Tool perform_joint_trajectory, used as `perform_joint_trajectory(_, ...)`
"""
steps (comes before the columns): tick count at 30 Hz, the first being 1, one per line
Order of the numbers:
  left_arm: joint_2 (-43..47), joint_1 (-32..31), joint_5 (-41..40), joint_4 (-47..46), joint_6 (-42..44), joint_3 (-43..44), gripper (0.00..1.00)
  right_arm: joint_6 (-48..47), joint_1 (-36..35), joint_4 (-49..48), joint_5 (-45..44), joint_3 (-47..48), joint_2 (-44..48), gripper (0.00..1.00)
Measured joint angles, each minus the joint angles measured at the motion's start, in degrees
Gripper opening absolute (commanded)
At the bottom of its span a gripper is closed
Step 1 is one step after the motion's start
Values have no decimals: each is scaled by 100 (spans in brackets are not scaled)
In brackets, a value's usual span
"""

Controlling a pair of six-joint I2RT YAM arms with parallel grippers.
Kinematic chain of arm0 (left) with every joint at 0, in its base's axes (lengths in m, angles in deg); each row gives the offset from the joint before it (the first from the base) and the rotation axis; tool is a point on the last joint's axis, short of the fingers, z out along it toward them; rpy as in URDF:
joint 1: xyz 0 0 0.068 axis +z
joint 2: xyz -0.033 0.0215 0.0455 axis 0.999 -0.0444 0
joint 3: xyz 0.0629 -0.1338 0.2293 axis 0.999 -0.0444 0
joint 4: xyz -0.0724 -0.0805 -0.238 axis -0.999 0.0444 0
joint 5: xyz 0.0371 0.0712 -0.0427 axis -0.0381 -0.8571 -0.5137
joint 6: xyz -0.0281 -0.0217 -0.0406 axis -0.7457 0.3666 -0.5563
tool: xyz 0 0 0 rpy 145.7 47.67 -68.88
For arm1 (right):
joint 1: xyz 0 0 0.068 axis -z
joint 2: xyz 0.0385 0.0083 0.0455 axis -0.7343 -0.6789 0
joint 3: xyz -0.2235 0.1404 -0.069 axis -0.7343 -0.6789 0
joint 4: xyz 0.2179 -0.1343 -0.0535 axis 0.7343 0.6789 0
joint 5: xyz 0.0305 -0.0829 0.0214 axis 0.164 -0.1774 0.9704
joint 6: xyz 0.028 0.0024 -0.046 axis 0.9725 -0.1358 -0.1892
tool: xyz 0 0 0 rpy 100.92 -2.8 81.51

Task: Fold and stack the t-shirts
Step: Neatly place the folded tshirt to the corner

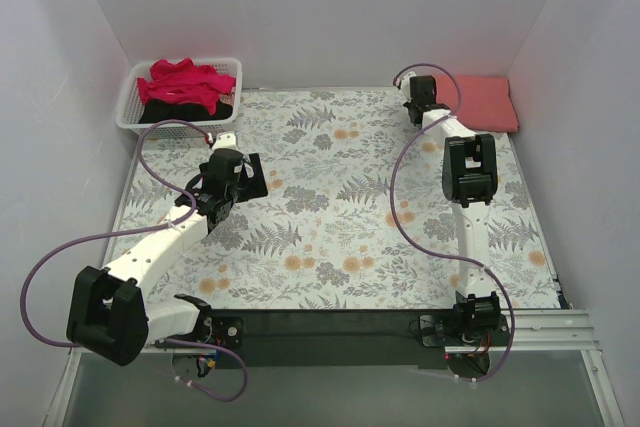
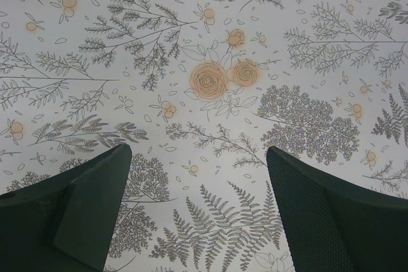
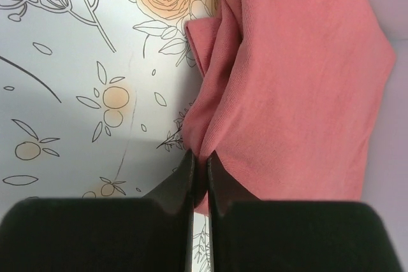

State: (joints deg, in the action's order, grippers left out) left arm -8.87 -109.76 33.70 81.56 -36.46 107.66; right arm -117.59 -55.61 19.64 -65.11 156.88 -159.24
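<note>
The coral-red t-shirt lies folded at the table's far right corner. My right gripper is at its left edge, shut on a pinch of that edge; in the right wrist view the cloth bunches between the closed fingers at the gripper. The crimson-pink t-shirt lies crumpled on top of the black t-shirt in the white basket at the far left. My left gripper hovers open and empty over the printed cloth, as the left wrist view shows.
The table is covered by a floral printed cloth. White walls close in on the left, back and right. Purple cables loop beside both arms.
</note>
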Motion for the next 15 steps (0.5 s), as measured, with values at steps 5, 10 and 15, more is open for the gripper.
perform_joint_trajectory(5, 0, 0, 2, 0, 9, 0, 86, -81, -46, -238, -79, -181, 17, 35)
perform_joint_trajectory(10, 39, 0, 7, 2, 20, 0, 86, -142, -181, -428, -146, -608, 330, 58)
perform_joint_trajectory(15, 295, 0, 28, 0, 22, 0, 86, -90, -557, -289, -129, -1193, 931, 75)
